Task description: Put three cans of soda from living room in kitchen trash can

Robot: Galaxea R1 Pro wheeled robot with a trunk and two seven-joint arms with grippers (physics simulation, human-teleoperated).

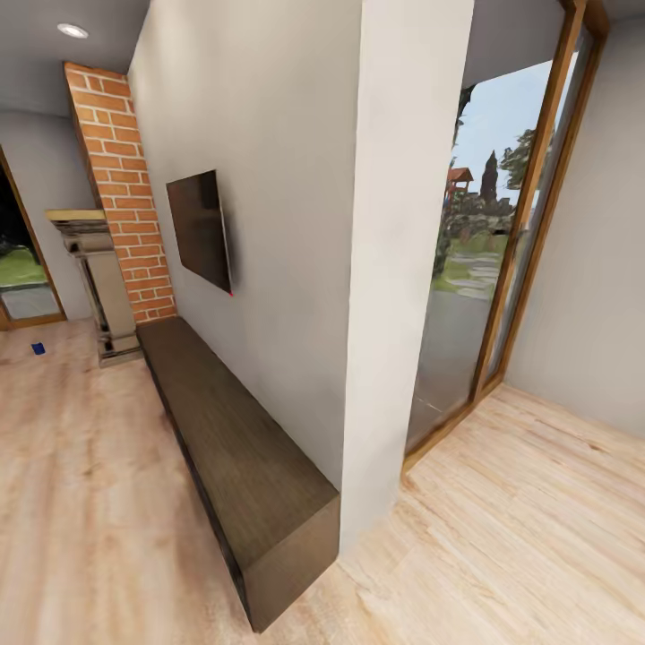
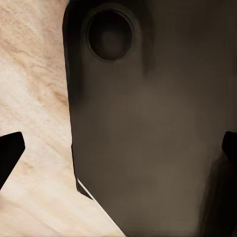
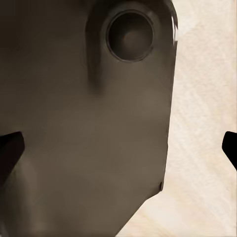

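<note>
Living room with light wood floor [image 1: 81, 502]: 1 small dark blue soda can [image 1: 38, 348] sits on the floor far off, near the ornate light grey fireplace [image 1: 94, 282] and red brick chimney [image 1: 121, 193], well apart from the long low dark wood bench [image 1: 233, 448] under the black wall TV [image 1: 202, 228]. White wall end [image 1: 403, 269] and wood-framed glass door [image 1: 502, 251] beyond. Left gripper [image 2: 118, 153] and right gripper [image 3: 118, 148] both have dark fingertips spread wide at frame edges, jaws open, holding nothing, over a dark grey robot body panel [image 2: 148, 123].

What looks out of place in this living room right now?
One small dark blue can lies on the light wood floor, far off near the fireplace. The long bench and wall TV look orderly.
</note>
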